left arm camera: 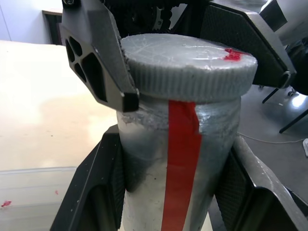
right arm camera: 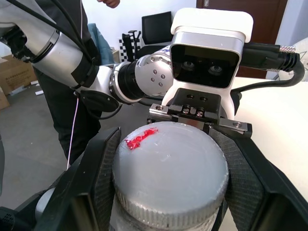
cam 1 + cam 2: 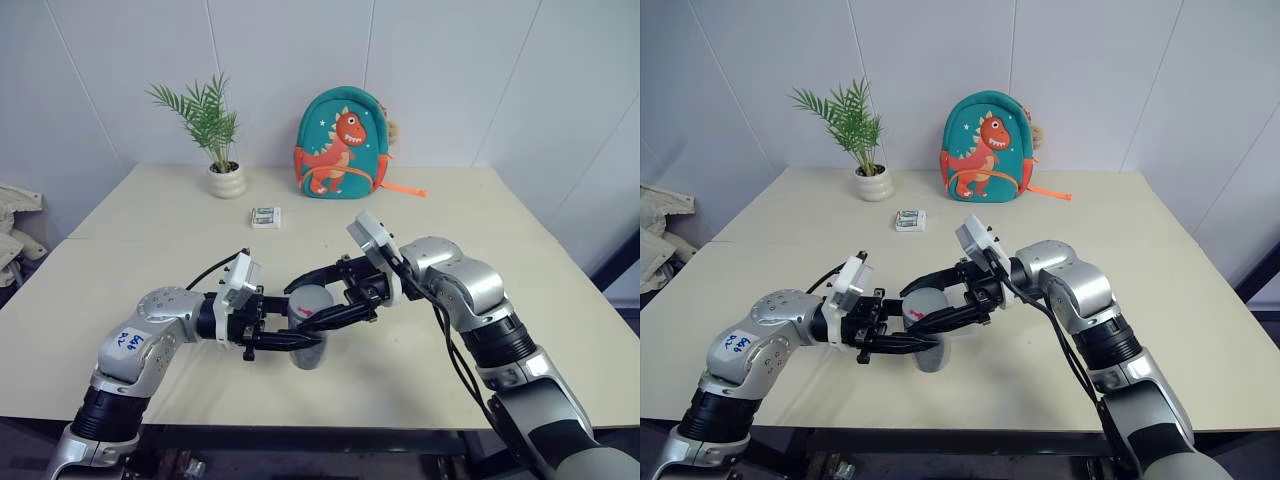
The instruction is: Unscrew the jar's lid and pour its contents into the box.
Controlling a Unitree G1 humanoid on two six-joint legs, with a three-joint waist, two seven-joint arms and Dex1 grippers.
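Note:
Above the table's near middle, both grippers hold the jar [image 3: 310,357], a silvery cylinder with a red label strip [image 1: 180,159]. My left gripper [image 3: 300,338] comes in level from the left and is shut on the jar's body. My right gripper [image 3: 308,303] comes in from the right and is shut on the lid [image 2: 171,168], a ribbed grey cap with a red mark that still sits on the jar. The jar's walls and the lid hide the contents. In the left wrist view the clear rim of the box [image 1: 33,171] lies on the table beyond the jar.
On the cream table [image 3: 500,230], far from the arms, stand a white plant pot [image 3: 227,180], a teal dinosaur backpack [image 3: 342,145] and a small white-and-green packet [image 3: 266,216]. A person [image 2: 62,96] stands beyond the table's near side.

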